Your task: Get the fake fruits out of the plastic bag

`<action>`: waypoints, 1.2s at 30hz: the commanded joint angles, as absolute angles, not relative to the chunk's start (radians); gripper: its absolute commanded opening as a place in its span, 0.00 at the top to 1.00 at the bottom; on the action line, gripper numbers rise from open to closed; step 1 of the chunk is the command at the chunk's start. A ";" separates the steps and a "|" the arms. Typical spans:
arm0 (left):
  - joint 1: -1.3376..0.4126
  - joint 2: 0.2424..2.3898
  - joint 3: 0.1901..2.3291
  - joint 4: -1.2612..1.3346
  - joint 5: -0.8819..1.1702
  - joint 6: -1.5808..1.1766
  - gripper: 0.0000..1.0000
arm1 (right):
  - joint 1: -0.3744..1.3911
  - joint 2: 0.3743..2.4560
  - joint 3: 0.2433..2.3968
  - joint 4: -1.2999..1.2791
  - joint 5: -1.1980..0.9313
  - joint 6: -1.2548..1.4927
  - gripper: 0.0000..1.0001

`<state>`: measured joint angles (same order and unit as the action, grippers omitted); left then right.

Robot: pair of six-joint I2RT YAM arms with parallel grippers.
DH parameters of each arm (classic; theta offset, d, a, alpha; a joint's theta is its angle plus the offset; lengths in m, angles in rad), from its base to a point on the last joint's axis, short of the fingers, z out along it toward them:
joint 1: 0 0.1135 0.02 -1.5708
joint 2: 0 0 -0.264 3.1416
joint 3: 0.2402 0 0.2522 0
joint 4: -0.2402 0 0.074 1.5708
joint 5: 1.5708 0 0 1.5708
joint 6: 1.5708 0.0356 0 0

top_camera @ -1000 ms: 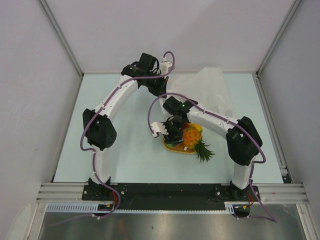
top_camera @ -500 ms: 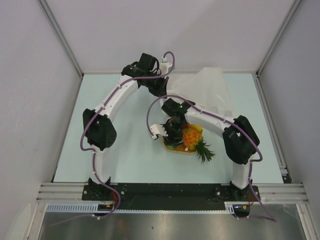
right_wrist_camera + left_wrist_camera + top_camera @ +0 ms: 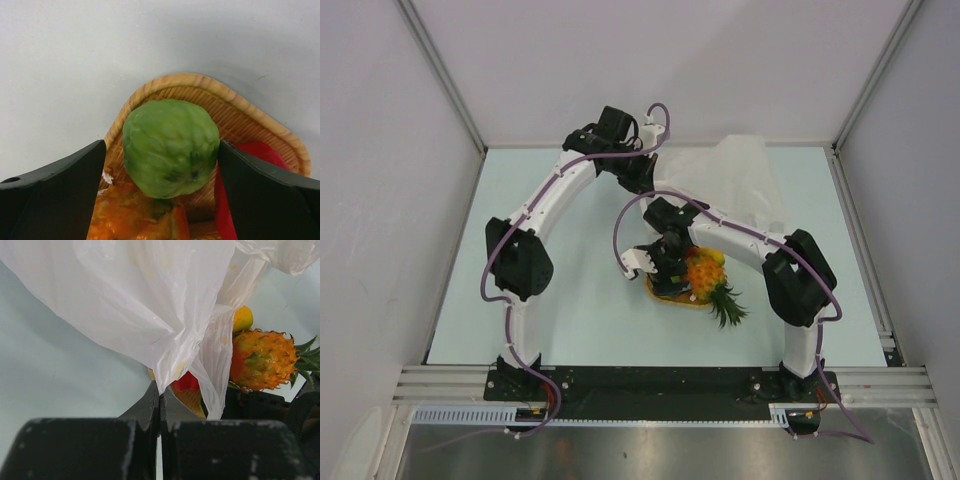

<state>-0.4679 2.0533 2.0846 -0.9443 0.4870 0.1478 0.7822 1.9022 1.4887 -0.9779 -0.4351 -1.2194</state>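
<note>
Two robot arms are working over a pale table [image 3: 570, 290] that is carrying one plastic bag [image 3: 745, 180] and one orange woven tray [image 3: 200, 80]. On the tray are lying one pineapple [image 3: 262, 359] with a green crown, one green apple [image 3: 171, 147], one yellow mango [image 3: 242, 319] and a red piece [image 3: 255, 150]. A red piece is also showing in the left wrist view, and I cannot tell whether it is the same one.

The left arm is reaching to the far side of the table. The left gripper [image 3: 160, 397] is pinching a fold of the plastic bag with its jaws pressed together, holding the bag up off the table.

The right arm is bending inward over the tray. The right gripper [image 3: 162, 144] is standing wide around the green apple, with a gap showing on one side, so the apple is resting on the tray rather than being gripped.

The hanging bag is draping in front of the tray in the left wrist view, hiding part of the fruits.
</note>
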 commanded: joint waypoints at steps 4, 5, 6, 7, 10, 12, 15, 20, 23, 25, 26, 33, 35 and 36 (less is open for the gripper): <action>-0.463 2.040 2.095 -0.931 0.522 0.140 1.00 | 0.779 1.884 1.517 -0.974 -0.443 -1.177 0.00; -0.463 2.040 2.094 -0.933 0.522 0.140 1.00 | 0.778 1.882 1.522 -0.973 -0.448 -1.164 0.00; -0.463 2.037 2.094 -0.933 0.520 0.141 1.00 | 0.776 1.879 1.529 -0.971 -0.449 -1.157 0.00; -0.463 2.036 2.092 -0.933 0.519 0.141 1.00 | 0.775 1.875 1.546 -0.971 -0.456 -1.149 0.00; -0.463 2.033 2.089 -0.931 0.518 0.144 1.00 | 0.761 1.867 1.581 -0.965 -0.491 -1.098 0.00; -0.463 2.033 2.089 -0.933 0.520 0.146 1.00 | 0.755 1.864 1.606 -0.951 -0.511 -1.040 0.00; -0.466 2.040 2.095 -0.933 0.520 0.143 1.00 | 0.755 1.884 1.611 -0.948 -0.548 -1.014 0.01; -0.477 2.042 2.106 -0.933 0.520 0.143 1.00 | 0.762 1.930 1.597 -0.957 -0.542 -0.989 0.04; -0.480 2.040 2.102 -0.936 0.517 0.147 1.00 | 0.765 1.939 1.577 -0.930 -0.497 -0.983 0.06; -0.480 2.039 2.100 -0.936 0.515 0.149 1.00 | 0.765 1.939 1.565 -0.913 -0.476 -0.989 0.12; -0.480 2.040 2.100 -0.936 0.514 0.149 1.00 | 0.764 1.940 1.563 -0.910 -0.471 -0.992 0.14; -0.485 2.045 2.103 -0.936 0.514 0.149 1.00 | 0.767 1.967 1.589 -0.991 -0.465 -1.028 0.34; -0.486 2.046 2.103 -0.936 0.515 0.149 1.00 | 0.765 1.980 1.611 -1.014 -0.472 -1.026 0.41; -0.488 2.048 2.105 -0.934 0.514 0.149 1.00 | 0.765 1.983 1.617 -1.034 -0.479 -1.025 0.43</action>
<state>-0.4786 2.0533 2.0846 -0.9443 0.5007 0.1482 0.7624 1.9568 1.5719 -0.9550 -0.4690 -1.0172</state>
